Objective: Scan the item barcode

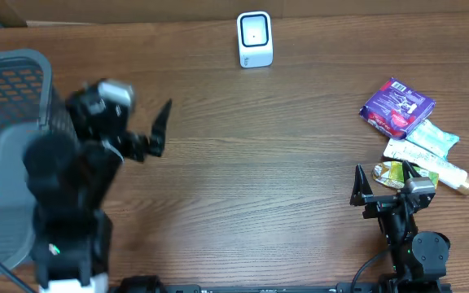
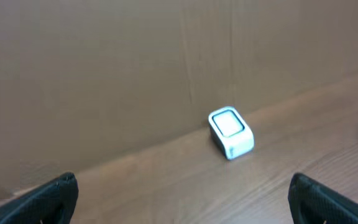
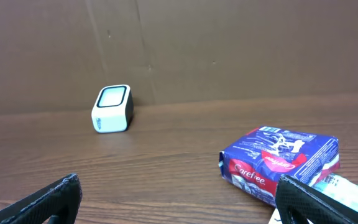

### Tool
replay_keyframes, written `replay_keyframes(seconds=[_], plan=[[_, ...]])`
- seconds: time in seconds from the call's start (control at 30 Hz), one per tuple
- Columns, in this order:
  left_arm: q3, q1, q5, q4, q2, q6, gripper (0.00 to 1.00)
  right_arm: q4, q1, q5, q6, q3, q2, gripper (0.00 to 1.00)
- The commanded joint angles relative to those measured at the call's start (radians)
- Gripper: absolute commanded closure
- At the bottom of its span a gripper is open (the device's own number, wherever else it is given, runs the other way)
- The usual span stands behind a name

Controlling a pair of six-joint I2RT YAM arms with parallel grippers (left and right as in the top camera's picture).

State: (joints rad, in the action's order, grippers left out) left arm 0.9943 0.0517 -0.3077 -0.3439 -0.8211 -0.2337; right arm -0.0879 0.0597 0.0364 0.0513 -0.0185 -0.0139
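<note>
Left pincer [image 2: 185, 198] is spread wide and empty, touching nothing. Right pincer [image 3: 179, 198] is equally wide apart and empty, its fingers just short of the item pile on the right of the table [image 1: 243, 187]. There the purple packet [image 1: 397, 107] lies flat, label up, its long axis across the right wrist view. The scanner [image 1: 255, 39] stands at the far edge, window facing the arms. The left arm is raised beside the grey basket [image 1: 6, 98], aimed at the scanner; the right arm is folded low at the near edge
</note>
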Motion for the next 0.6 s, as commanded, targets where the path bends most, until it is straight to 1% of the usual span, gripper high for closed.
replay_keyframes(seconds=[0.0,0.1,0.27,0.37,0.57], plan=[[-0.233,-0.006,-0.003,0.152,0.153,-0.058,0.00,0.006,0.003,-0.010,-0.003,0.010,0.011,0.00],[-0.417,-0.006,0.001,0.293,0.261,-0.059,0.00,0.006,0.003,-0.009,-0.003,0.010,0.011,0.00],[-0.655,-0.006,0.004,0.429,0.407,-0.082,0.01,0.006,0.003,-0.009,-0.003,0.010,0.011,0.00],[-0.769,-0.006,0.004,0.473,0.490,-0.110,0.01,0.006,0.003,-0.009,-0.003,0.010,0.011,0.00],[-0.937,-0.006,0.004,0.482,0.647,-0.218,0.01,0.006,0.003,-0.009,-0.003,0.010,0.011,0.00]])
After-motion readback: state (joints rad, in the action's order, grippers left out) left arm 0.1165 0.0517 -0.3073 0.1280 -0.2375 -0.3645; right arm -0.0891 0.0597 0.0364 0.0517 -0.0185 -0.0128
